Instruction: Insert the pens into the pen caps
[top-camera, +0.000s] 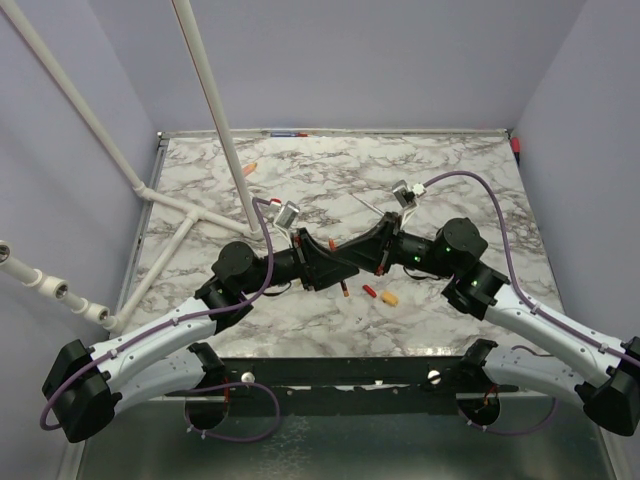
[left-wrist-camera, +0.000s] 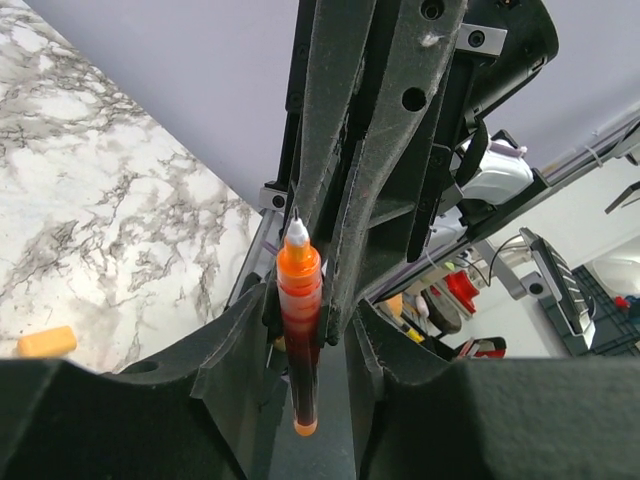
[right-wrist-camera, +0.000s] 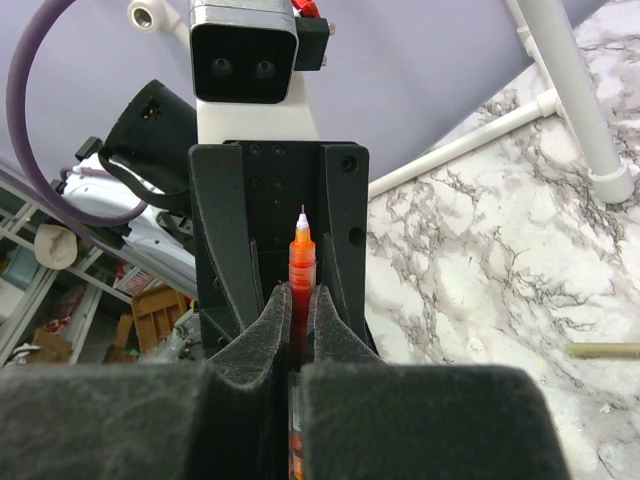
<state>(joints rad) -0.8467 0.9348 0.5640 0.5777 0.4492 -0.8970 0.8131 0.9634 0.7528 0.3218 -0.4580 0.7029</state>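
1. At the far left of my top view, a white pipe frame (top-camera: 213, 110) stands on the marble table (top-camera: 470, 190). A short orange piece (top-camera: 250, 168) lies near the pipe's foot; it is too small for me to tell pen from cap.
2. The left gripper (left-wrist-camera: 310, 312) sits at mid-table and faces the other arm head-on. Its jaws stand at a narrow gap, with the orange pen (left-wrist-camera: 300, 330) between them. I cannot tell whether either pad touches the barrel.
3. That pen is lifted off the table. Its white tip points toward the back of the table, and its barrel runs back into the other hand.
4. The right gripper (right-wrist-camera: 300, 305) is pinched tight on the pen's barrel. From its own camera I see both foam pads pressed against the orange plastic.
5. Below the two meeting hands, the held pen's other end sticks out above the marble.
6. Just to its right lies a red cap (top-camera: 369, 291).
7. A yellow-orange cap (top-camera: 390, 298) lies beside the red one, apart from both grippers.
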